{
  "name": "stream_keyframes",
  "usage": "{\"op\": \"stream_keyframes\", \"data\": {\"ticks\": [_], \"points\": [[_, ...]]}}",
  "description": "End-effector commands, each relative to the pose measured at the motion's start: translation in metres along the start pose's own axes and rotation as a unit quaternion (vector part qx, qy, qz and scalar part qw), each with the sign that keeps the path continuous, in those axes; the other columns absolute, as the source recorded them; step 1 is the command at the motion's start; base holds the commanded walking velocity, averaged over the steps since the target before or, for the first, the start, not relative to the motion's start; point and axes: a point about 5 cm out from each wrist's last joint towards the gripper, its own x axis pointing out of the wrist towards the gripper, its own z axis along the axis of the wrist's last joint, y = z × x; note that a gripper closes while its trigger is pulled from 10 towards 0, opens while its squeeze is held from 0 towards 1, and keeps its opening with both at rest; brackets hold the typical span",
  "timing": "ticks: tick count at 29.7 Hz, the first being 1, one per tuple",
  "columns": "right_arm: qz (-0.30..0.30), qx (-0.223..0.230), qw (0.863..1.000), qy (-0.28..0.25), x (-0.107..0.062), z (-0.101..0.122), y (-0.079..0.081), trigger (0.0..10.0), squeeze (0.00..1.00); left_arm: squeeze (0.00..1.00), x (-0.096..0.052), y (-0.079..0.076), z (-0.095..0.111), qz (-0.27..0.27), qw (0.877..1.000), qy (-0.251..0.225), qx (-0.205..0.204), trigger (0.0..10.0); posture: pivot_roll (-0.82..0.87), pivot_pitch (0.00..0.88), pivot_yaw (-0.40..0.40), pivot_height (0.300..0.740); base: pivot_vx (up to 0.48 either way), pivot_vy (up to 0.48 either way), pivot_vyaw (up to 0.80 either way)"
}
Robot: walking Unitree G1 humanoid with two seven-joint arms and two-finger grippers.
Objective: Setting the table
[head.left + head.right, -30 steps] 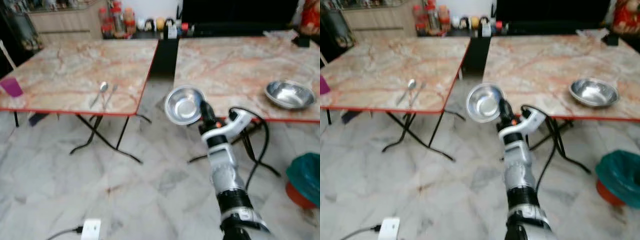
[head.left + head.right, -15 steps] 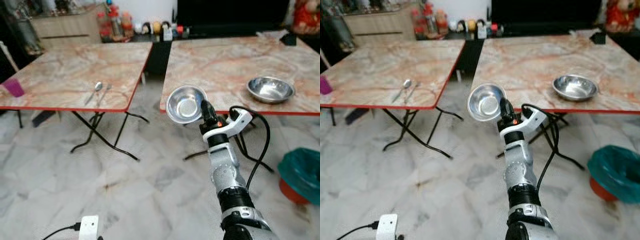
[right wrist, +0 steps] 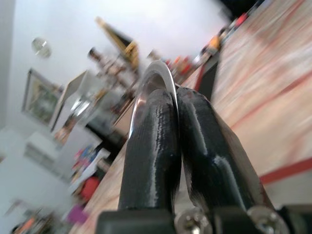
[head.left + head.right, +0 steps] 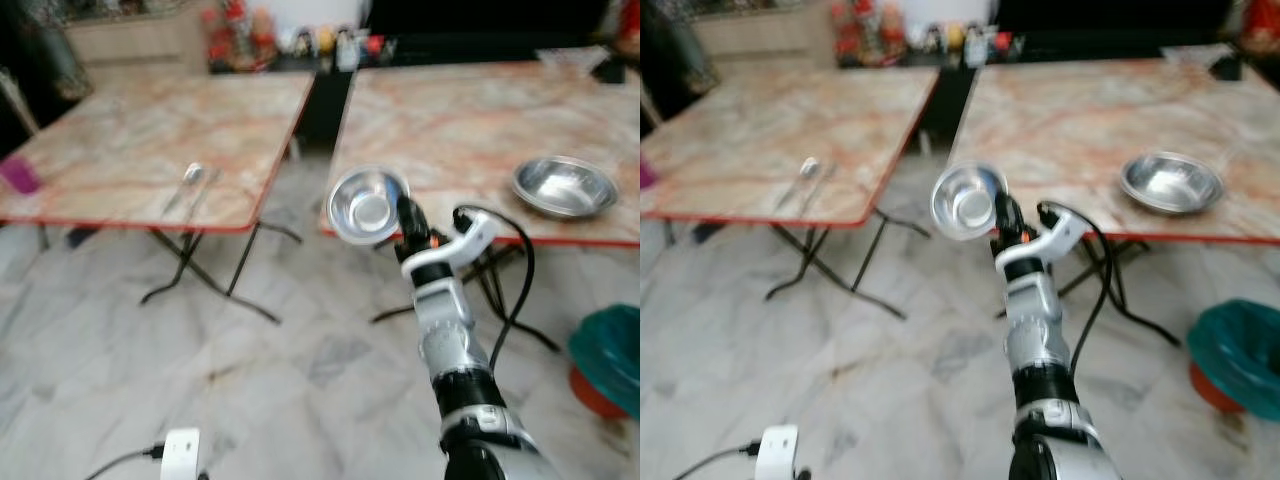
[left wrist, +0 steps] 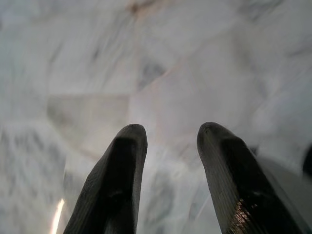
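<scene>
The right hand (image 4: 404, 212) is raised in front of the robot with its two black fingers (image 3: 161, 146) pressed together on the rim of a small steel bowl (image 4: 367, 204), which it holds in the air above the marble floor (image 4: 250, 380), level with the near edge of the right tabletop (image 4: 470, 120) and in front of its near left corner. The bowl stands on edge, tilted nearly upright, with its hollow facing back toward the robot and its rim gripped at the lower right; being round, it has no long axis to speak of. On the right tabletop, well apart from the held bowl, a second, wider steel bowl (image 4: 564, 187) sits upright near the front edge. The left tabletop (image 4: 150, 140) stands beside the right one with a dark gap between them; a spoon and fork (image 4: 190, 185) lie side by side on it near its front edge, their long axes running roughly toward and away from the robot, and a purple cup (image 4: 20, 175) stands at its far left edge. Bottles and jars (image 4: 290, 40) line the back behind the tabletops. A teal bin (image 4: 608, 355) stands on the floor at the right. The left hand (image 5: 168, 161) points down over the marble floor, its fingers apart and holding nothing.
</scene>
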Motion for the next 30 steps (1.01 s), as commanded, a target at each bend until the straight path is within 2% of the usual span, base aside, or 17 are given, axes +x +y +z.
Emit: {"op": "stream_keyframes", "data": {"ticks": [1, 15, 30], "points": [[0.001, -0.002, 1.000, -0.005, 0.0032, 0.0035, 0.0013, 10.0, 0.00, 0.00, -0.0008, -0.0049, -0.0047, -0.005, 1.000, 0.010, 0.003, 10.0, -0.02, 0.022, 0.061, 0.740, 0.412, 0.000, 0.00], [0.007, -0.001, 1.000, -0.005, 0.0051, 0.0038, 0.0039, 10.0, 0.00, 0.00, -0.0002, -0.0098, -0.0019, -0.011, 1.000, 0.008, 0.004, 10.0, -0.03, 0.023, 0.060, 0.740, 0.414, 0.000, 0.00], [0.008, 0.003, 1.000, -0.009, 0.0053, 0.0033, 0.0051, 10.0, 0.00, 0.00, 0.0003, -0.0087, 0.0002, -0.011, 1.000, 0.006, 0.011, 10.0, -0.03, 0.021, 0.065, 0.740, 0.398, 0.000, 0.00]]}}
